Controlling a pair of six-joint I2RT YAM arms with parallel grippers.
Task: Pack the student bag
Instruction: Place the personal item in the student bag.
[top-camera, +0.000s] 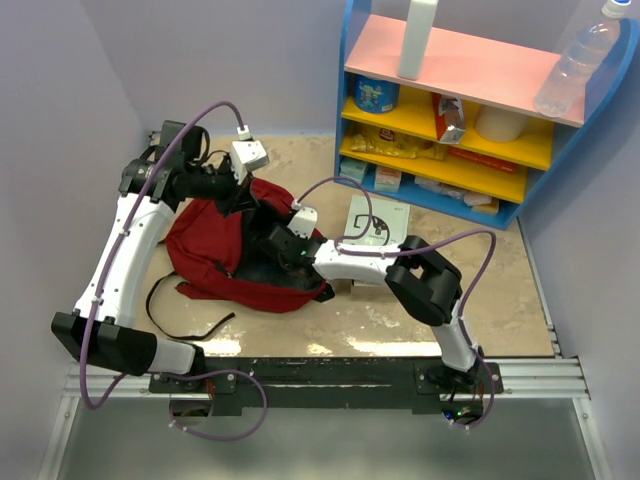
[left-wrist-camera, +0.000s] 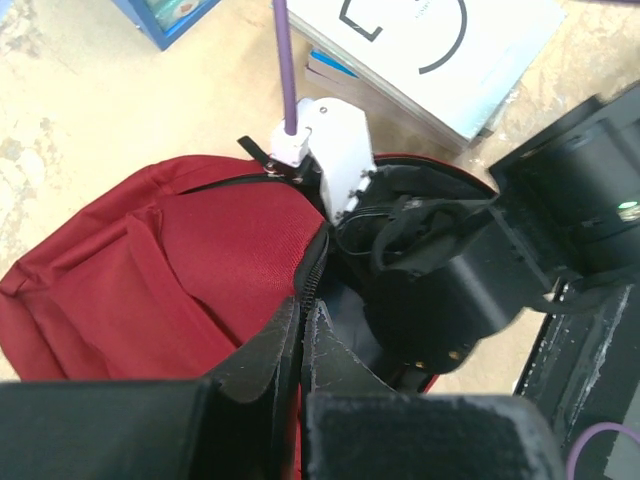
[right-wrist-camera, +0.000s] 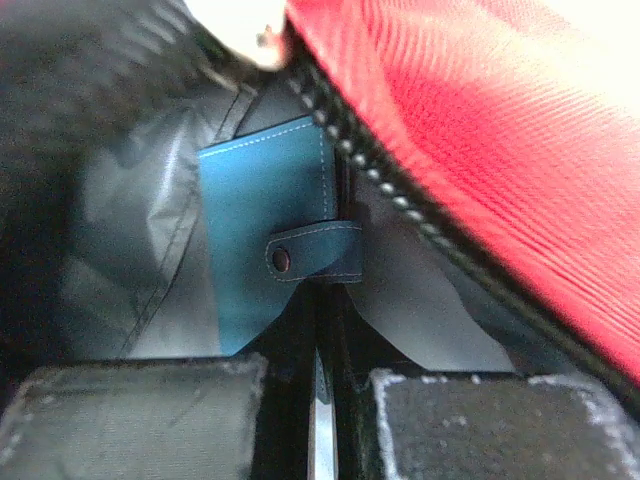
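The dark red student bag lies on the table at centre left, its mouth facing right. My left gripper is shut on the zipper edge of the bag's opening and holds it up; the left wrist view shows the fingers pinched on that edge. My right gripper reaches inside the bag. In the right wrist view it is shut in front of a teal notebook with a snap strap, against the grey lining. The red fabric arches above.
A white book lies on the table right of the bag and also shows in the left wrist view. A blue shelf unit with boxes and bottles stands at the back right. A black strap trails toward the near edge. Walls close both sides.
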